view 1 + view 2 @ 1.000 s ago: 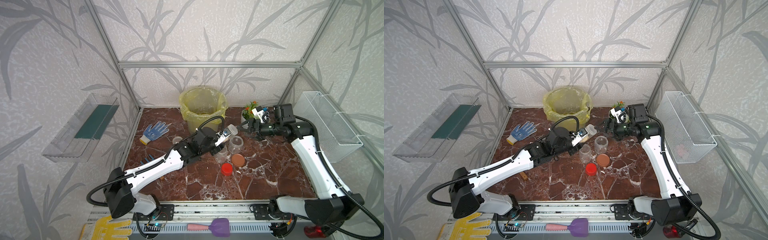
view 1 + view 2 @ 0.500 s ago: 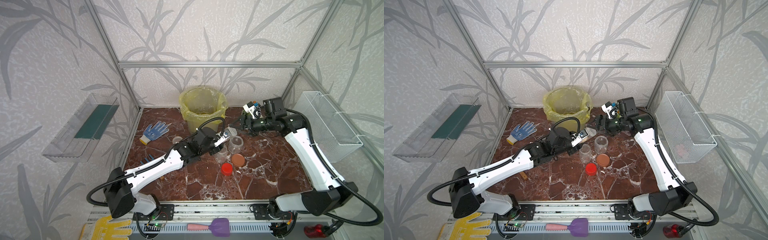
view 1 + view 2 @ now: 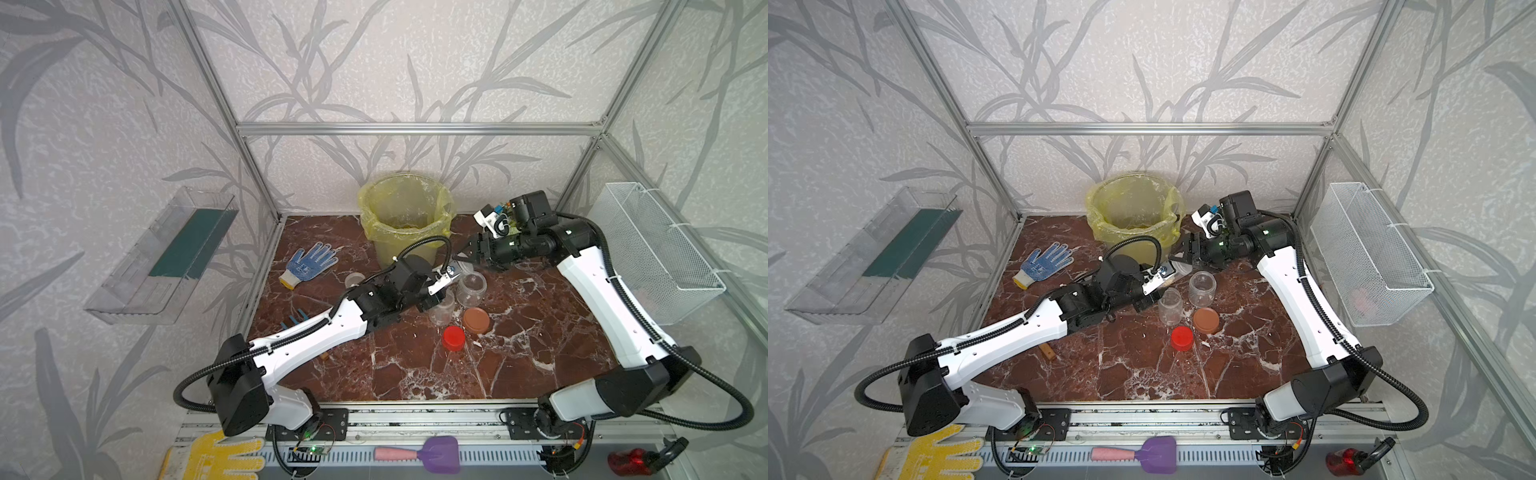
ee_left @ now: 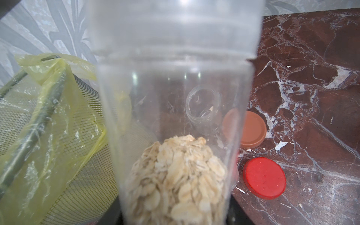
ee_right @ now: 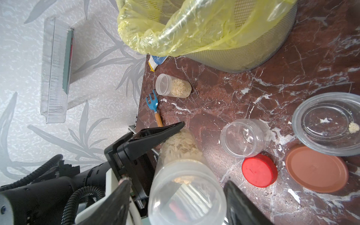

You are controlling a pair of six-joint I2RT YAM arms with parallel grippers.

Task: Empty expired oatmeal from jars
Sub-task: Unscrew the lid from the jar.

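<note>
Both top views: the left claw (image 3: 449, 277) is clenched on a slim jar (image 3: 1177, 270), held off the table just in front of the bin (image 3: 415, 178), cap end pointing at the right claw (image 3: 467, 252). An empty slim jar (image 3: 442, 307) and an empty wide jar (image 3: 471, 284) stand just below it, w/ a brown lid (image 3: 476, 320) and a red lid (image 3: 453, 338) beside them. Left wrist cam: looking along the jar, the oatmeal (image 4: 179, 175) is piled at the gripped base end and the rest of the tube is bare up to the cap. Right wrist cam: the right claw is released, its fingers (image 5: 243, 206) on either side of the cap w/ a gap on both sides afaict, so nothing is grabbed yet. A 2nd jar (image 5: 173, 87) of oatmeal stands upright by a blue fork (image 5: 155, 109), well apart from the action. Handling, imo: thin clear plastic, so light and fairly stiff, but smooth and prob slippery, and a hard squeeze mid-body could flex it. Best hold looks like square on the cap's side wall for the right claw, w/ the left claw staying low on the body to resist the twist. The oatmeal is loose and dry, so it'll slide the sec the mouth tips down. Keep the mouth over the bin before the cap comes off, since there are stray flakes on the table already.
</note>
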